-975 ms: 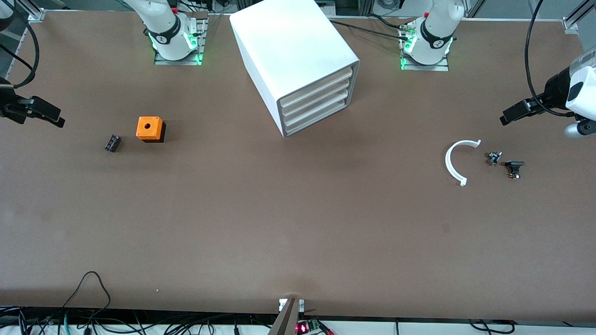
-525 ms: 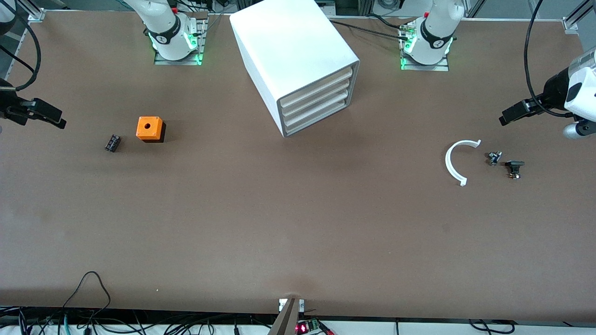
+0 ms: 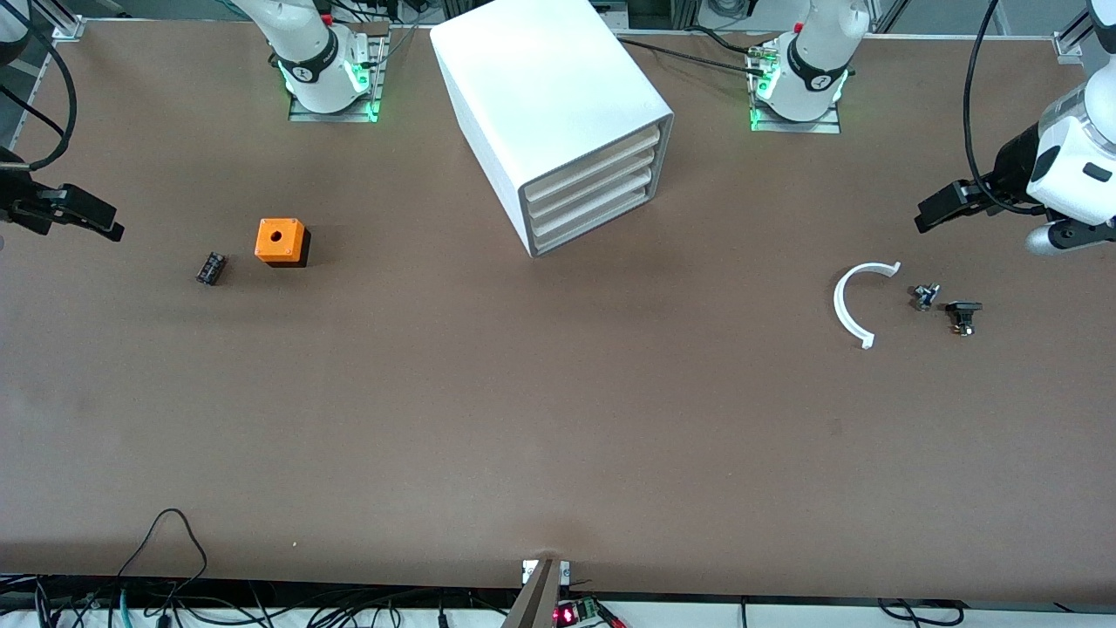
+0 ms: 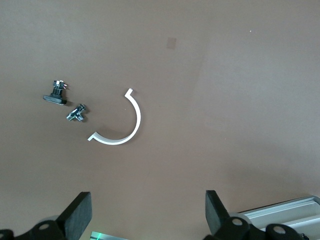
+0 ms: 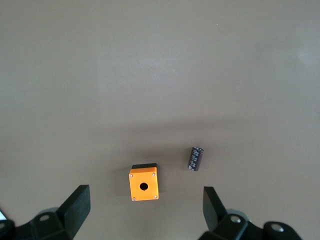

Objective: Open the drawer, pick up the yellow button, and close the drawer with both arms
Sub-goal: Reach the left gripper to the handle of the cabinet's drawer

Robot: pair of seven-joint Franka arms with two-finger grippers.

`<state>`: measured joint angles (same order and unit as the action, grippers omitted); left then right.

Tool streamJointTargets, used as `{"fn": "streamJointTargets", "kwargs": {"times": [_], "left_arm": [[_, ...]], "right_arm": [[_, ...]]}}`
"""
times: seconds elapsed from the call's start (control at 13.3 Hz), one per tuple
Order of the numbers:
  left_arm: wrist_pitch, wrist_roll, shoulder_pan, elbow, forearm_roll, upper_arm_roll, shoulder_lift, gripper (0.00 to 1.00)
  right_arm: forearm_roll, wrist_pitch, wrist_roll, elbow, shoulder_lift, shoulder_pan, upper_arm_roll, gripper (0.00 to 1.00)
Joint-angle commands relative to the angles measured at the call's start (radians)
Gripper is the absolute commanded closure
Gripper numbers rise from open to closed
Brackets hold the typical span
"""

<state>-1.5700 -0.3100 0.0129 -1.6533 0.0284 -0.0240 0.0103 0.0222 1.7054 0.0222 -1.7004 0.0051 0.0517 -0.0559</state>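
Both spread tools, left tool and right tool, hover over bare table.

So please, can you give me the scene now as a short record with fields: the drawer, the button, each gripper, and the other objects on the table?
drawer: top drawer of the white cabinet, shut
button: not visible
left gripper: open, in the air over the table's left-arm end, holding nothing
right gripper: open, over the right-arm end, holding nothing
other objects: orange cube beside a black cylinder; white curved piece beside two small black parts
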Motion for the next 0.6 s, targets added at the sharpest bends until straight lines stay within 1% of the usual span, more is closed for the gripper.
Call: {"fn": "streamJointTargets", "kwargs": {"times": [0.0,0.07,0.22,0.3,0.38,0.53], "left_arm": [[0.022,0.014,0.001,0.027,0.018,-0.023,-0.03,0.0],[0.043,0.017,-0.007,0.026,0.016,-0.06,-0.05,0.0],[0.064,0.019,-0.004,0.026,0.018,-0.077,-0.128,0.0],[0.079,0.02,-0.007,0.024,0.024,-0.083,-0.138,0.0],[0.093,0.043,-0.007,0.023,0.059,-0.086,-0.162,0.0],[0.139,0.173,-0.014,-0.002,0.221,-0.085,-0.229,0.0]], "right_arm": [[-0.01,-0.01,0.022,0.008,0.0,0.008,0.001,0.0],[-0.01,-0.012,0.024,0.008,0.0,0.008,0.001,0.0],[-0.01,-0.012,0.022,0.008,0.001,0.008,-0.004,0.0],[-0.01,-0.01,0.022,0.008,0.001,0.008,-0.004,0.0],[-0.01,-0.012,0.022,0.008,0.001,0.008,-0.004,0.0],[-0.01,-0.013,0.024,0.008,0.001,0.008,-0.006,0.0]]}}
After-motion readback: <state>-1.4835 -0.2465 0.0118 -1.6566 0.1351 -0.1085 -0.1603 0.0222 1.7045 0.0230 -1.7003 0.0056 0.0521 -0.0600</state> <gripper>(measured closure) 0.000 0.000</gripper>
